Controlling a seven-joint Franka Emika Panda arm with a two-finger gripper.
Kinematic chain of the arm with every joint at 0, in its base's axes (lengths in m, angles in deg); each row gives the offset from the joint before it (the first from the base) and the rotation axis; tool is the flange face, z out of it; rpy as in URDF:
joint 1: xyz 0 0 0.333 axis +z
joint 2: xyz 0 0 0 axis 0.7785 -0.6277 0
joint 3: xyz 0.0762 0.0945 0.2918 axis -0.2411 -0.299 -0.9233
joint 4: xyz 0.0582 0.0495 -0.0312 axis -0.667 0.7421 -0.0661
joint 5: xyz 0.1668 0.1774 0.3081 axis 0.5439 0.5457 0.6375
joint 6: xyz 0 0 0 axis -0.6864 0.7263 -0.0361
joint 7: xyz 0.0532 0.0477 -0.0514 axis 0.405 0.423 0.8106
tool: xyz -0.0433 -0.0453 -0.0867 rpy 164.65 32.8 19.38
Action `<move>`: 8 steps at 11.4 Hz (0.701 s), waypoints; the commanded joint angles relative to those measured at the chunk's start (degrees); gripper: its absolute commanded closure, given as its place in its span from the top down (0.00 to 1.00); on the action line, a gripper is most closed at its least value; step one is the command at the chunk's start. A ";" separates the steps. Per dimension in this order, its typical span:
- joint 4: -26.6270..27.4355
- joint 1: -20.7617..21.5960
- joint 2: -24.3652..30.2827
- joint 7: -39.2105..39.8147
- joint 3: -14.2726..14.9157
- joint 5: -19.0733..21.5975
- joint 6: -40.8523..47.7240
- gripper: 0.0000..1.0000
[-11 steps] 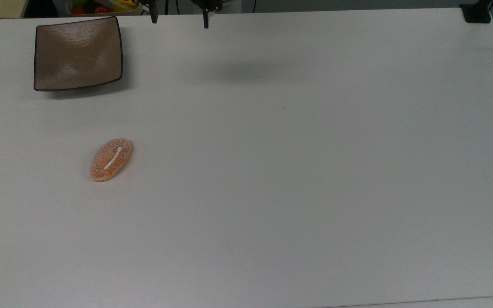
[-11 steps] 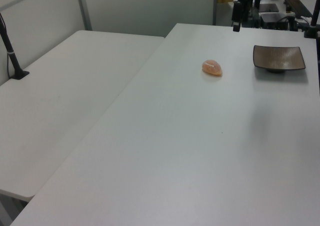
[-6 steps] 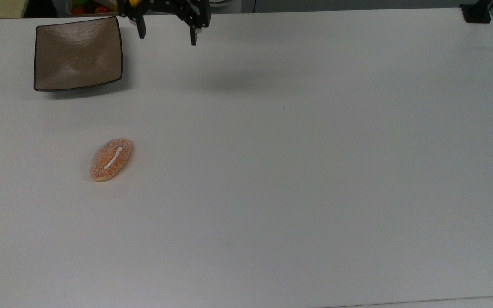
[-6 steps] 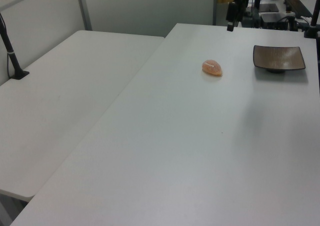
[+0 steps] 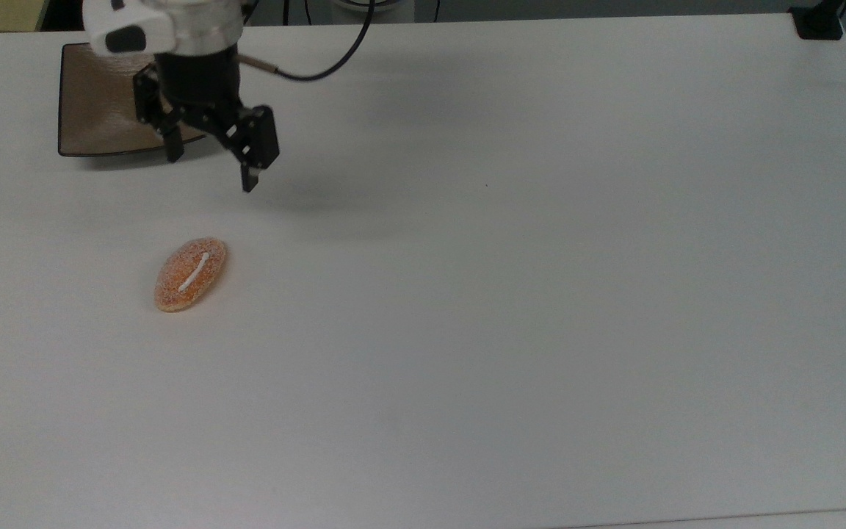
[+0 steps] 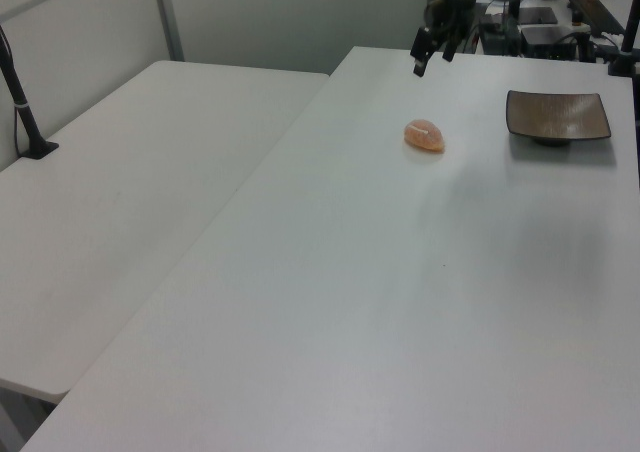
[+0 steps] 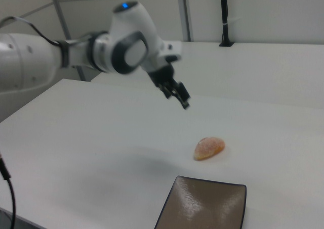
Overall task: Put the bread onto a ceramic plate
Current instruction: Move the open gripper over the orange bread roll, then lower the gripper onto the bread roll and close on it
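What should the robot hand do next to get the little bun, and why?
Probably glide over and down until it sits right above the bread. The gripper is open and holds nothing, hanging in the air between the ceramic plate and the bread, which lies on the table apart from the plate. It has to reach the bread before it can pinch it.

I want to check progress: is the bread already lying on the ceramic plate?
No, the bread lies on the white table, apart from the ceramic plate.
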 commanded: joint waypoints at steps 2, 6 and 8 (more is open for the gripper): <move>-0.54 -0.98 -10.44 -6.67 2.21 -1.05 -12.27 1.00; -0.28 -2.47 -13.70 -6.95 2.74 -1.22 -12.64 1.00; -0.37 -2.91 -16.51 -6.95 2.74 -1.31 -16.74 1.00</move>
